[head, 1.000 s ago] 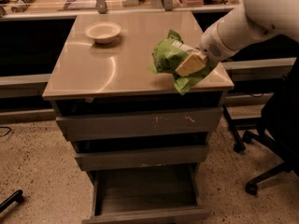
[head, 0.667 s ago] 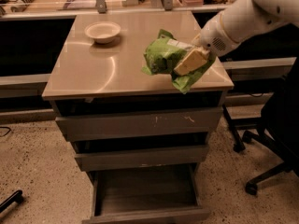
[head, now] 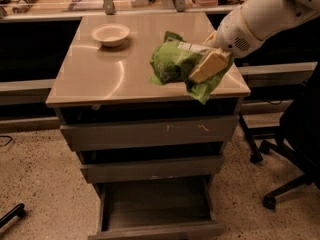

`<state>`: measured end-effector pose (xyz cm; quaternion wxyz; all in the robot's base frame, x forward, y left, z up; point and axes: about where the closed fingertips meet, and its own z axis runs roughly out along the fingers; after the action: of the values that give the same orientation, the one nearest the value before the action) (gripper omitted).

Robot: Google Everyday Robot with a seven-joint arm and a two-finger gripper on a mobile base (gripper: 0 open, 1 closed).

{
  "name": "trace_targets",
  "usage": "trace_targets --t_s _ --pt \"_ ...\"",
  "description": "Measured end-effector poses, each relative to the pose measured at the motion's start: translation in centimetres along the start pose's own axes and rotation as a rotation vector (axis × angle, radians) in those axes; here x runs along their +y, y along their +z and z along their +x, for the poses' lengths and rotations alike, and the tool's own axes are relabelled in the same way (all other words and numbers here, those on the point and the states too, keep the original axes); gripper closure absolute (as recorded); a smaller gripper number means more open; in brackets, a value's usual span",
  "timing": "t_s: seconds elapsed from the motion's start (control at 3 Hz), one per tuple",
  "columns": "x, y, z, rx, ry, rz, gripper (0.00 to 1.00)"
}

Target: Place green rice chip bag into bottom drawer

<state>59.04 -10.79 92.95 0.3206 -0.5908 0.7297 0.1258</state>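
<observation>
The green rice chip bag point(head: 172, 64) is lime green, wrinkled, with a white label patch near its top. My gripper point(head: 207, 66) is shut on its right side and holds it just above the right part of the cabinet top point(head: 100, 76). The white arm comes in from the upper right. The bottom drawer point(head: 155, 201) stands pulled open below, its grey inner tray showing and nothing in it.
A white bowl point(head: 110, 34) sits at the back left of the cabinet top. Two shallower grey drawers point(head: 150, 133) above the open one are closed. A black office chair point(head: 295, 149) stands to the right. A desk with clutter runs behind.
The gripper has carried the bag a little to the left and lifted it slightly over the cabinet top. The drawer has stayed open.
</observation>
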Motion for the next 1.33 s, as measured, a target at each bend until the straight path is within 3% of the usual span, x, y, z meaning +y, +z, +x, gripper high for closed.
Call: trace_targets --t_s 0.33,0.67,1.0,1.33 --pt "4.0 0.2 0.2 -0.005 -0.157 -0.071 1.00" --pt "7.2 1.1 3.4 -0.010 -0.237 -0.148 1.00" --pt "8.8 4.5 8.5 0.022 -0.174 -0.240 1.00" --pt "8.9 4.7 8.7 0.022 -0.168 -0.246 1.00"
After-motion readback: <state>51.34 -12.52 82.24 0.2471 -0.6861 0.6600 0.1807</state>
